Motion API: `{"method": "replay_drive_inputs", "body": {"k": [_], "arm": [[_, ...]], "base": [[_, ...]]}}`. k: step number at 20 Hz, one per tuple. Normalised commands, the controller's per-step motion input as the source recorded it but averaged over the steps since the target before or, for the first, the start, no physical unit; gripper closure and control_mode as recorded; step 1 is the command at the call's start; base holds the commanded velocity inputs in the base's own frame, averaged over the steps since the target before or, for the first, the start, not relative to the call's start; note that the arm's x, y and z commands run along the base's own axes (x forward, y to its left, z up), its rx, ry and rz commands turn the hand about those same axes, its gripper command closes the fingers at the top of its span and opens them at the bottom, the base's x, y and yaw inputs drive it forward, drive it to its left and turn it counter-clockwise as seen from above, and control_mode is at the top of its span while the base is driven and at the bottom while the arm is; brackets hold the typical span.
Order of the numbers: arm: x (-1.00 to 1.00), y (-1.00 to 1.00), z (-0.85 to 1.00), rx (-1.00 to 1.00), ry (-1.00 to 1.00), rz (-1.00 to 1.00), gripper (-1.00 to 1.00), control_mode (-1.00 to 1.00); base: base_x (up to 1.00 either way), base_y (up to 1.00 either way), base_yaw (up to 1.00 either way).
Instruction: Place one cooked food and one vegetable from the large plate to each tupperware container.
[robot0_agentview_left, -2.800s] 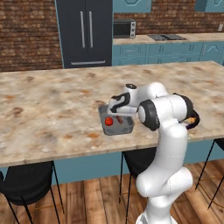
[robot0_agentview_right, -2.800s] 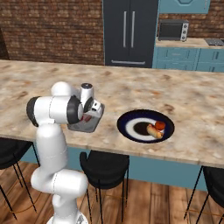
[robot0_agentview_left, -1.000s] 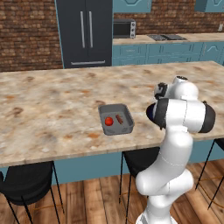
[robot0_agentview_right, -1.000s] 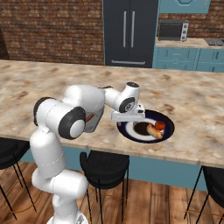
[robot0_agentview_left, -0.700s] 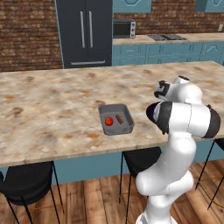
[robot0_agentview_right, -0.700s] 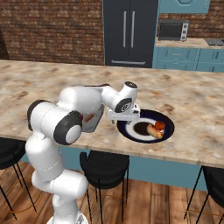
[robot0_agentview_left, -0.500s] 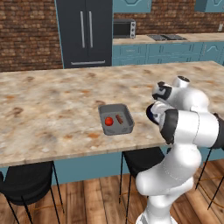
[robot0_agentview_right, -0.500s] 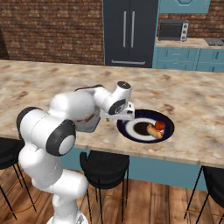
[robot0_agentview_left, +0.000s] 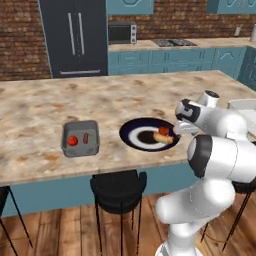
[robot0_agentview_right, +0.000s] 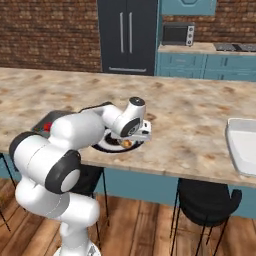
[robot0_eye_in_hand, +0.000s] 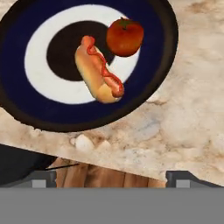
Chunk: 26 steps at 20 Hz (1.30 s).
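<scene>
The large plate (robot0_eye_in_hand: 154, 57) lies on the counter with a hot dog (robot0_eye_in_hand: 99, 72) and a red tomato (robot0_eye_in_hand: 124, 36) on it. My gripper (robot0_eye_in_hand: 111, 179) is open and holds nothing; it hangs over the counter top just off the plate's rim. In the left base view the gripper (robot0_agentview_left: 180, 129) sits at the right edge of the plate (robot0_agentview_left: 131, 132). The small dark grey container (robot0_agentview_left: 80, 148) lies left of the plate and holds a tomato (robot0_agentview_left: 72, 140) and a sausage (robot0_agentview_left: 85, 137). The white container (robot0_agentview_right: 242, 142) lies far right.
Black bar stools (robot0_agentview_left: 119, 189) stand under the counter's front edge. My own arm covers part of the plate (robot0_agentview_right: 104, 145) and of the grey container (robot0_agentview_right: 48, 120) in the right base view. Bare marble counter (robot0_agentview_right: 195, 125) stretches between plate and white container.
The whole picture has slid left, so the base has moved right. The hand went from over the grey container to the near rim of the plate.
</scene>
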Motion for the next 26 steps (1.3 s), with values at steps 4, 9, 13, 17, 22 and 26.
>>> {"method": "replay_drive_inputs", "body": {"k": [4,9,13,17,22,26], "arm": [[0.0,0.0,0.0,0.0,0.0,0.0,-1.0,1.0],[0.0,0.0,0.0,0.0,0.0,0.0,-1.0,1.0],[0.0,0.0,0.0,0.0,0.0,0.0,-1.0,1.0],[0.0,0.0,0.0,0.0,0.0,0.0,-1.0,1.0],[0.0,0.0,0.0,0.0,0.0,0.0,-1.0,1.0],[0.0,0.0,0.0,0.0,0.0,0.0,-1.0,1.0]], "base": [[-0.07,-0.95,0.0],[0.22,-0.38,0.0],[0.3,-0.31,0.0],[0.19,-0.66,0.0],[0.37,-0.42,0.0],[0.44,-0.56,0.0]]}}
